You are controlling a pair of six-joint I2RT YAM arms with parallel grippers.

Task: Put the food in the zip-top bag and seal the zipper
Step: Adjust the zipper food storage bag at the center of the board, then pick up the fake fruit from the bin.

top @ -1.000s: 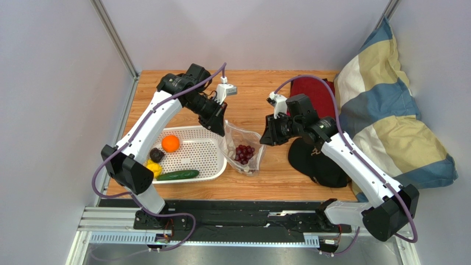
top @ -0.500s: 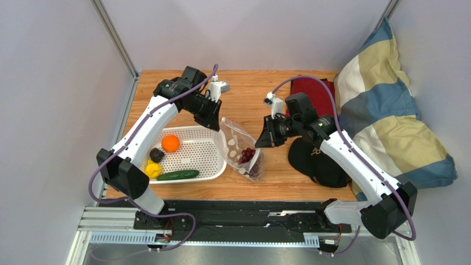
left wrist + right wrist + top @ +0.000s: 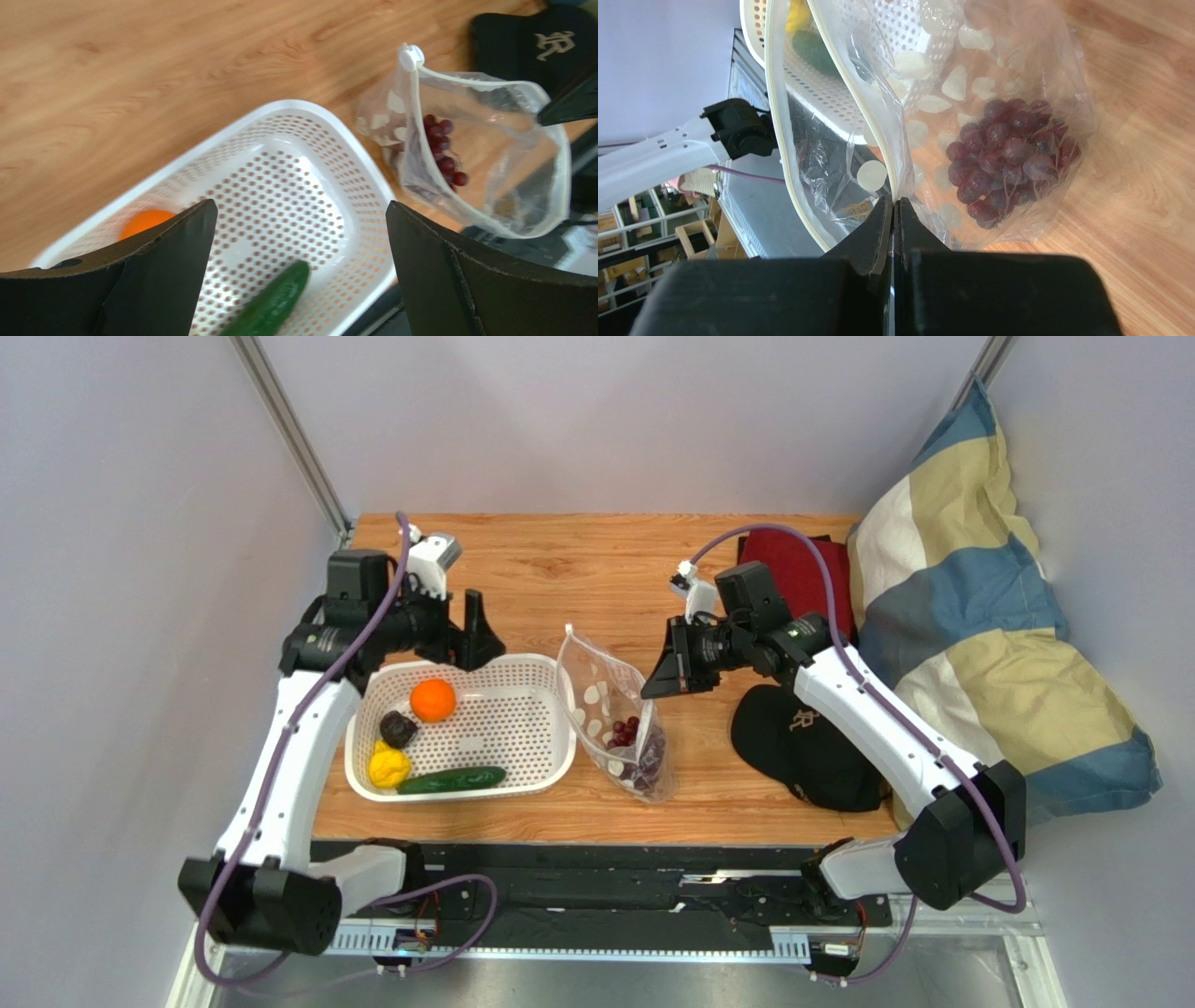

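Observation:
The zip-top bag point(image 3: 613, 717) stands right of the white basket point(image 3: 533, 714), mouth open, with the grape bunch point(image 3: 630, 735) inside. My right gripper point(image 3: 654, 676) is shut on the bag's mouth edge; in the right wrist view its jaws point(image 3: 894, 204) pinch the zipper point(image 3: 777, 133) above the grapes point(image 3: 1008, 157). My left gripper point(image 3: 470, 627) is open over the basket's far rim, holding nothing point(image 3: 300, 206). In the basket lie the orange point(image 3: 432, 700), purple fruit point(image 3: 397, 728), yellow bell pepper and cucumber point(image 3: 452, 780). The left wrist view shows the cucumber point(image 3: 270, 308), orange point(image 3: 144, 222) and bag point(image 3: 516, 168).
A black cap point(image 3: 809, 745) lies right of the bag under my right arm. A dark red cloth point(image 3: 788, 560) sits at the back right, and a striped pillow point(image 3: 989, 630) fills the right side. Metal rails run along the near edge.
My left gripper let go of the bag, opened wide and swung left over the basket. My right gripper closed on the bag's mouth edge and pulled it slightly up and back.

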